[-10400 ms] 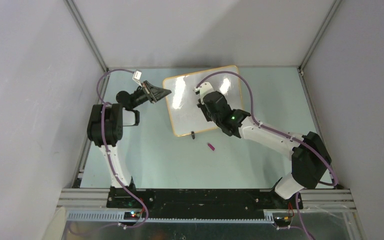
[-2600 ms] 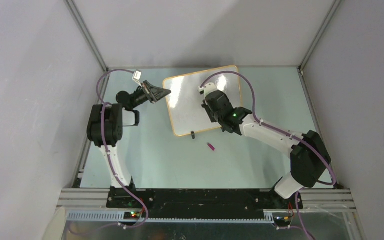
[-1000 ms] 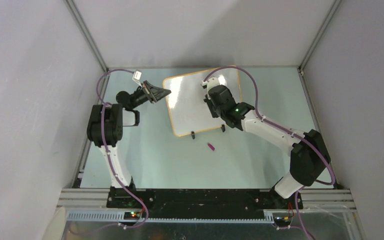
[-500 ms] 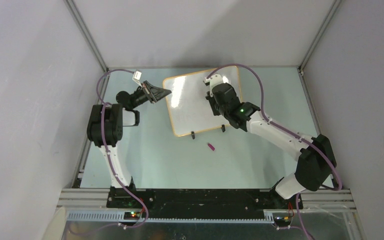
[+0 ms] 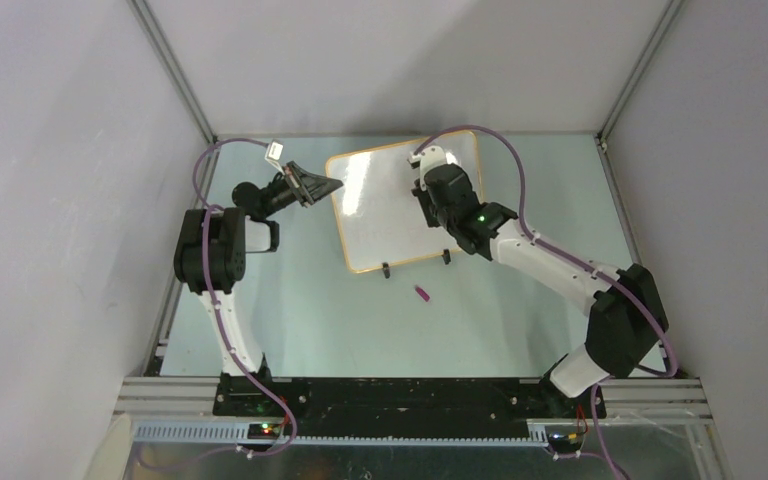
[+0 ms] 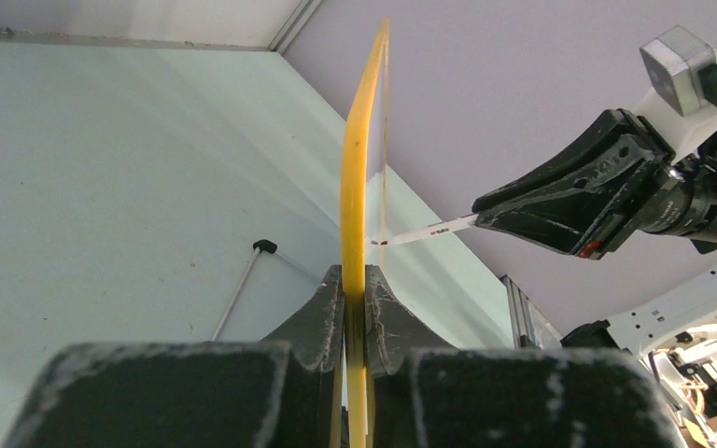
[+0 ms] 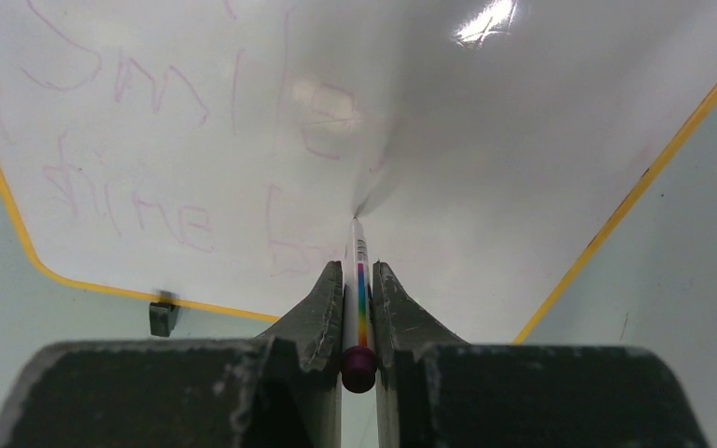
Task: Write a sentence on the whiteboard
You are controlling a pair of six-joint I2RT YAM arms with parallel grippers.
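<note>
Top view: whiteboard sits at the table's far middle, face up toward the camera, long axis left-right with the right end skewed farther back, clip feet on the near edge. Left gripper pinches its left edge; right gripper is over its right half. Small purple piece lies just near of the board. Left wrist: board edge-on, fingers clamped on the yellow frame; marker tip meets the face. Right wrist: jaws pressed on the marker, which points away at the board; faint pink writing; clip foot is at lower left.
</note>
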